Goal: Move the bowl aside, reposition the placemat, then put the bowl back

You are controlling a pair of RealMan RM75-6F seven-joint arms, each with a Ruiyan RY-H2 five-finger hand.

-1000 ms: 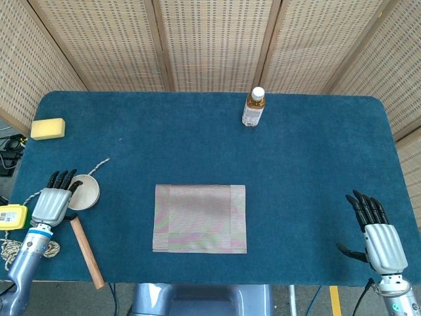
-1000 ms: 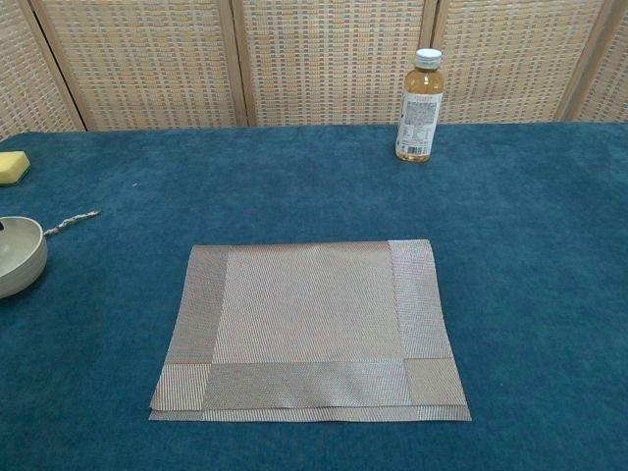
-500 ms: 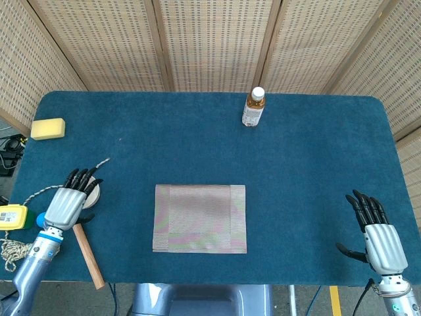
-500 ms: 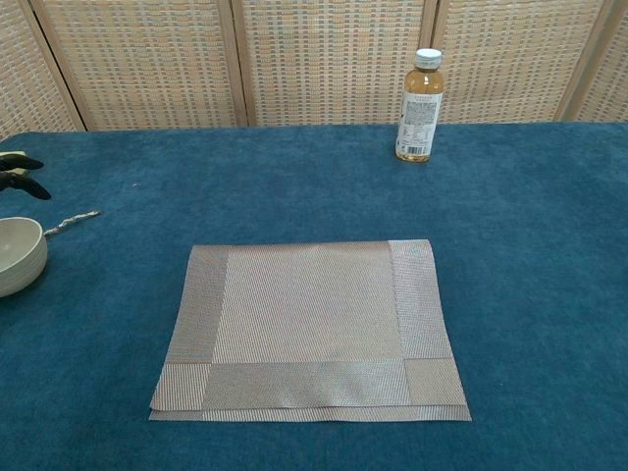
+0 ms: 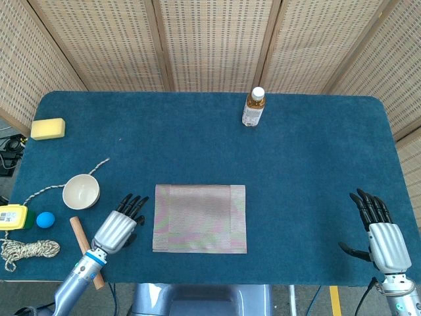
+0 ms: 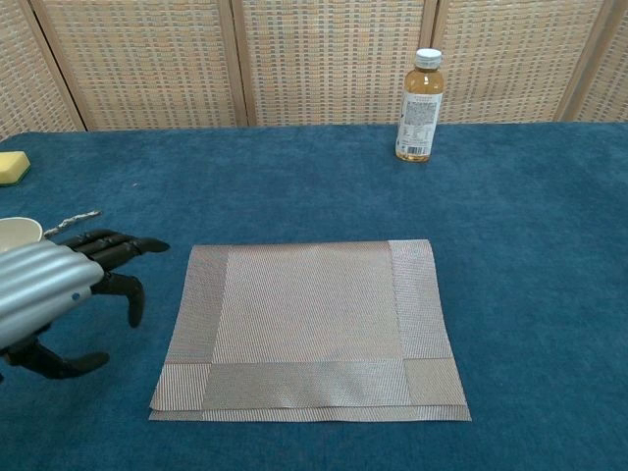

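Note:
A small cream bowl (image 5: 81, 191) sits on the blue table at the left, off the placemat; only its rim (image 6: 20, 232) shows in the chest view. The grey woven placemat (image 5: 200, 218) (image 6: 308, 328) lies flat near the table's front middle. My left hand (image 5: 119, 226) (image 6: 61, 285) hovers open just left of the placemat's left edge, fingers spread, holding nothing. At the front right corner my right hand (image 5: 379, 232) stays open and empty, far from the mat.
A drink bottle (image 5: 253, 108) (image 6: 420, 93) stands at the back centre. A yellow sponge (image 5: 48, 128) lies back left. By the left edge lie a wooden stick (image 5: 85, 242), a blue ball (image 5: 45, 219), a rope coil (image 5: 27, 250) and a yellow device (image 5: 12, 216).
My left hand has left the bowl and moved right and toward the front, now beside the placemat's left edge. The bowl stays put. The right hand barely moved.

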